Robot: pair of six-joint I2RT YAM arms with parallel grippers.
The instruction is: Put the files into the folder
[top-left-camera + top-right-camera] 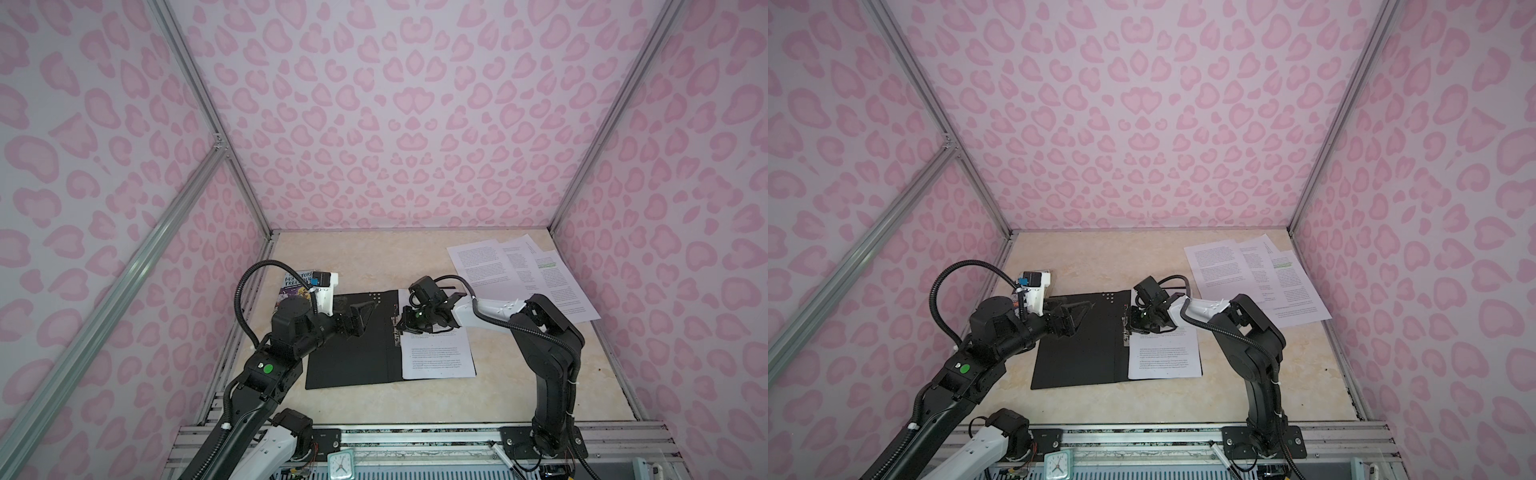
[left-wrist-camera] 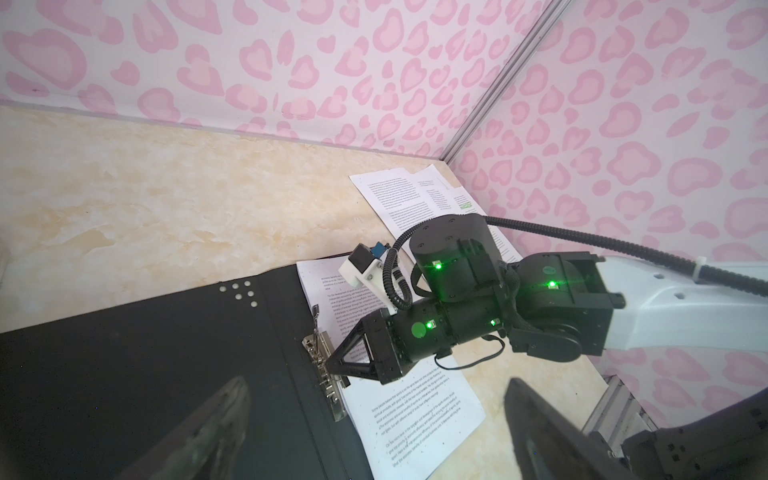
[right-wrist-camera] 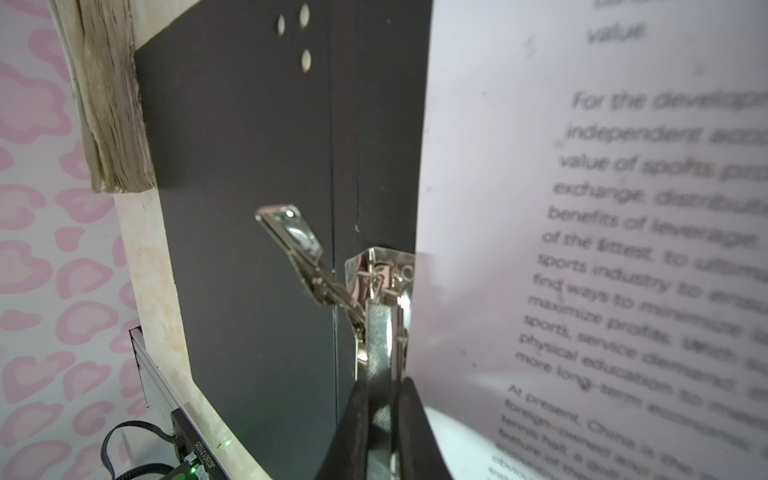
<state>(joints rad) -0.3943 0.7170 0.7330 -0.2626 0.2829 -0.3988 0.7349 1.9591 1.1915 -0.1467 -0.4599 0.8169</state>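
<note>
Standing beside the rig, I see the black folder (image 1: 349, 357) (image 1: 1075, 353) lying open and flat on the marbled table (image 1: 365, 257), near the middle. Its left cover is bare, with a cluster of tiny dots (image 1: 376, 296) (image 2: 243, 291) at the far corner.

One printed sheet (image 1: 440, 353) (image 1: 1163, 353) lies on the folder's right half, its inner edge just beside the metal clip (image 2: 322, 365) (image 3: 378, 291) along the spine. The clip's lever (image 3: 291, 232) sticks up at an angle.

The right gripper (image 1: 401, 326) (image 2: 332, 365) reaches across to the spine and is down at that clip. From its wrist camera the two dark fingers (image 3: 353, 424) stand close together, with the clip's shiny bar running between them. Whether they actually press on it, I cannot tell.

The left gripper (image 1: 368, 318) (image 1: 1081, 319) hangs over the far part of the left cover, its fingers (image 2: 216, 428) spread wide, with nothing between them.

The rest of the files (image 1: 519, 278) (image 1: 1246, 274) are fanned out in the far right corner of the table, the nearest one close to the folder. One of them carries a green highlighted line (image 1: 545, 262) (image 2: 465, 204).

A colourful paperback book (image 1: 293, 286) lies at the far left, mostly hidden behind the left arm.
</note>
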